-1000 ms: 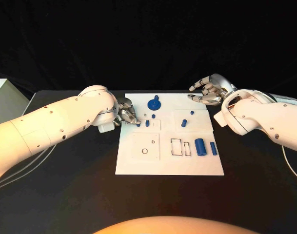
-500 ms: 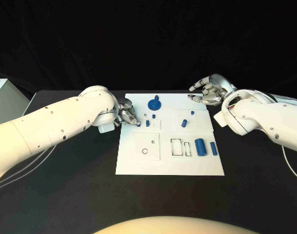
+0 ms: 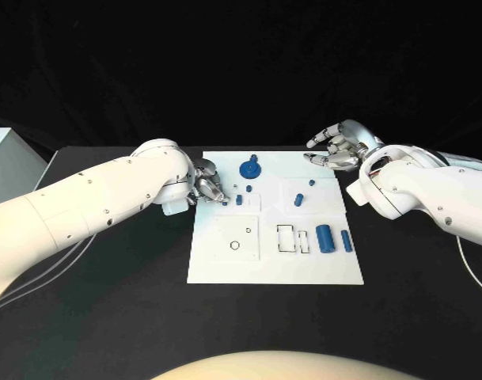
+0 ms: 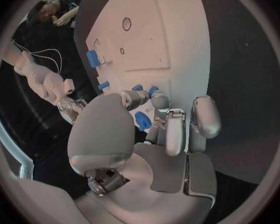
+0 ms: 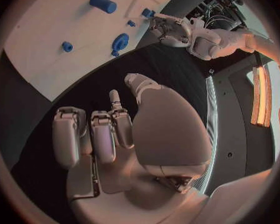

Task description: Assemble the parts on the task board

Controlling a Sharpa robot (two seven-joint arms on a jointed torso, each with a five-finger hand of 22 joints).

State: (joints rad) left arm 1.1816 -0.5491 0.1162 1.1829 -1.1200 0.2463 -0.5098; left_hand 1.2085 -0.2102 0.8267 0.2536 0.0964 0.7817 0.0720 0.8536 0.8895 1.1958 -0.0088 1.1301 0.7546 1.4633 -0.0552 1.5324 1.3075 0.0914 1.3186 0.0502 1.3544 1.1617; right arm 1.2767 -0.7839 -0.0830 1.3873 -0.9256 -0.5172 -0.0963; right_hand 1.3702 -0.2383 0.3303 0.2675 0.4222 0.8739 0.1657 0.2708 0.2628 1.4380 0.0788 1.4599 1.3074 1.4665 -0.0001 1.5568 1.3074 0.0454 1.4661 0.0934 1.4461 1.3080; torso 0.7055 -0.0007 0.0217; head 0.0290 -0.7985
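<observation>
Head view: the white board (image 3: 275, 261) lies mid-worktop (image 3: 115, 317), with two blue pegs (image 3: 324, 237) lying flat near its right edge. Farther back, the left hand (image 3: 206, 187) sits at the board's left edge, fingers curled around a small blue part (image 4: 142, 120) just beside two short pegs (image 3: 240, 200). At the far right corner the right hand (image 3: 334, 149) hovers loosely curled, holding nothing, well apart from the round blue piece (image 3: 250, 168).

Left hand (image 3: 206, 188) at about ten o'clock from table centre, fingers curled together. Right hand (image 3: 338, 147) at one o'clock, fingers loosely curled, holding nothing.
</observation>
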